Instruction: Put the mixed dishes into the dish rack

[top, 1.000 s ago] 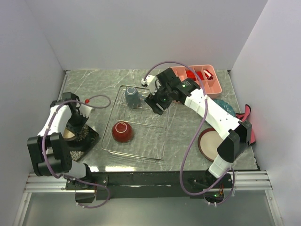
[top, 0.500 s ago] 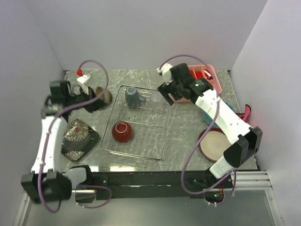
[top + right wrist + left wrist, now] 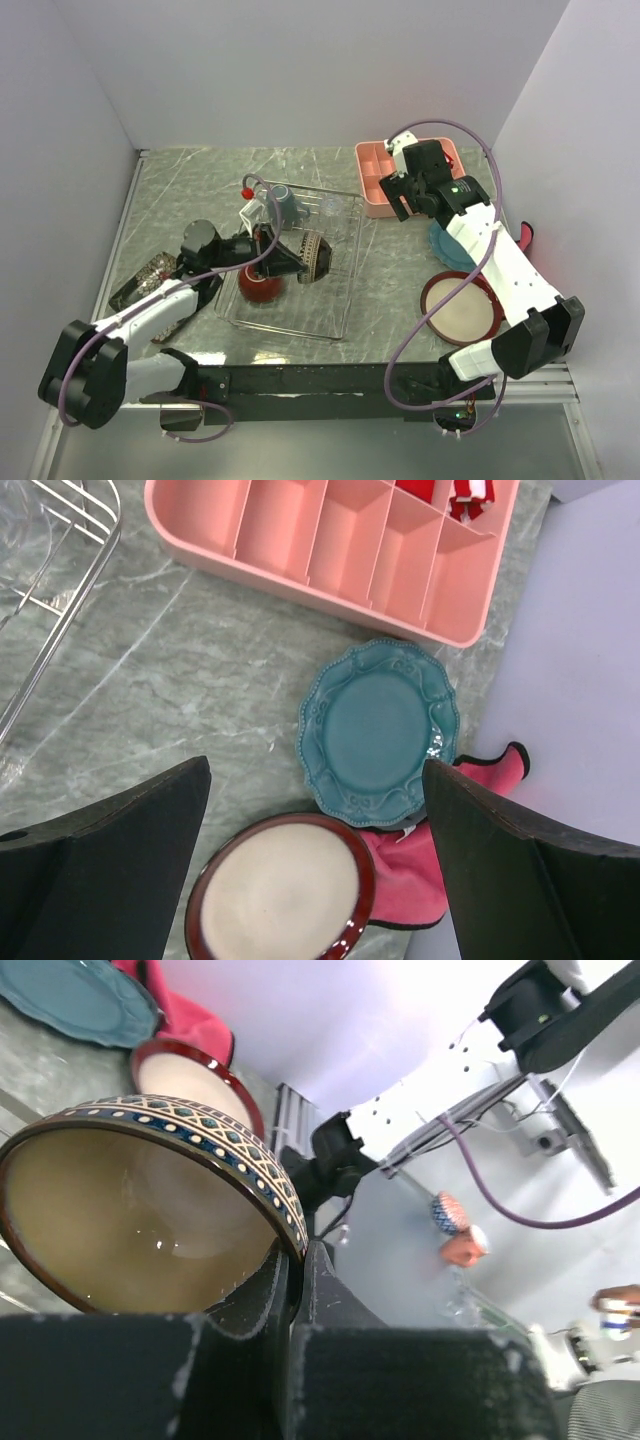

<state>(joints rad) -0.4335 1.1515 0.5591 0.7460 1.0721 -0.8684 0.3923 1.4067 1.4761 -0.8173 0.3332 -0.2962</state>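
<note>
My left gripper (image 3: 297, 258) is shut on the rim of the small dark patterned bowl (image 3: 314, 257), which it holds tilted on its side over the wire dish rack (image 3: 345, 290). The left wrist view shows the fingers (image 3: 262, 1290) pinching that bowl (image 3: 140, 1220). In the rack are the red bowl (image 3: 255, 286), the grey-blue mug (image 3: 283, 200) and the clear glass (image 3: 332, 206). My right gripper (image 3: 408, 197) hangs open and empty above the teal scalloped plate (image 3: 378, 730) and the red-rimmed cream plate (image 3: 280, 890). The black floral square plate (image 3: 148, 281) lies at the left.
A pink compartment tray (image 3: 380, 185) with small red blocks (image 3: 462, 495) stands at the back right. A pink-red cloth (image 3: 415, 880) lies under the teal plate's edge by the right wall. The rack's corner (image 3: 70, 540) shows at the upper left of the right wrist view.
The left arm carried the patterned bowl from the table's left side to over the rack. The right arm drew back from the rack toward the pink tray, its jaws widening.
</note>
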